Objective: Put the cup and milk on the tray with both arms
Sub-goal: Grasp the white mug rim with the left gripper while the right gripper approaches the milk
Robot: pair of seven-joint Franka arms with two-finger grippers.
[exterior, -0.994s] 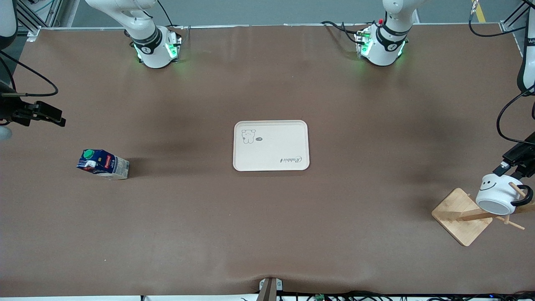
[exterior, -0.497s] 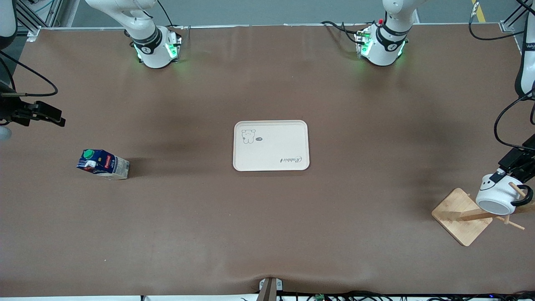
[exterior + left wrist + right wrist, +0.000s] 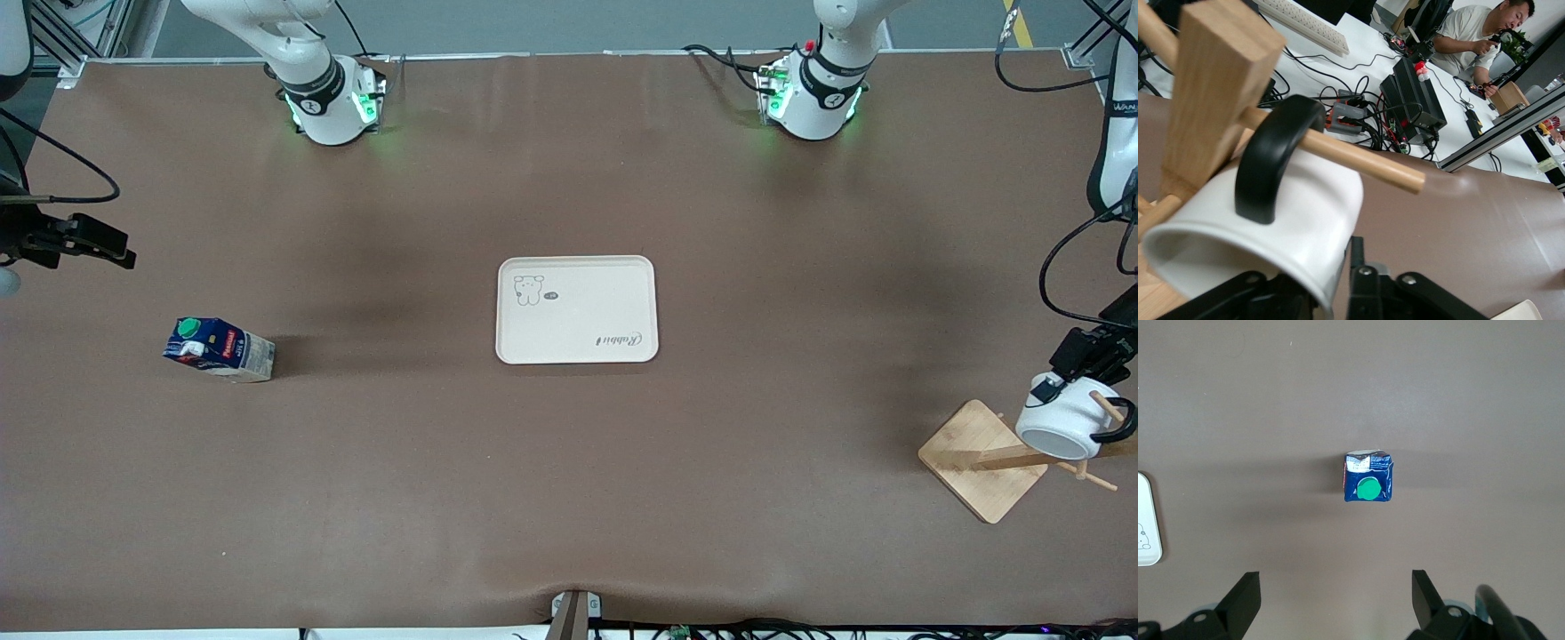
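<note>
The left gripper (image 3: 1060, 380) is at the cup (image 3: 1064, 425), one finger (image 3: 1368, 293) inside the rim and the other outside the wall, spread astride it; whether they press on the wall I cannot tell. The cup hangs by its black handle (image 3: 1271, 153) on a peg (image 3: 1358, 160) of a wooden rack (image 3: 989, 458), mouth tilted toward the gripper. The rack stands at the left arm's end of the table (image 3: 569, 498), well apart from the tray (image 3: 577, 309) and nearer the front camera than it.

The right gripper (image 3: 105, 246) hovers high at the right arm's end of the table, its fingers (image 3: 1241, 603) spread wide with nothing between them. The milk (image 3: 218, 348) stands upright on the table below it, green cap (image 3: 1369, 487) up, well apart from the tray and about level with it.

The tray lies flat at mid-table with nothing on it.
</note>
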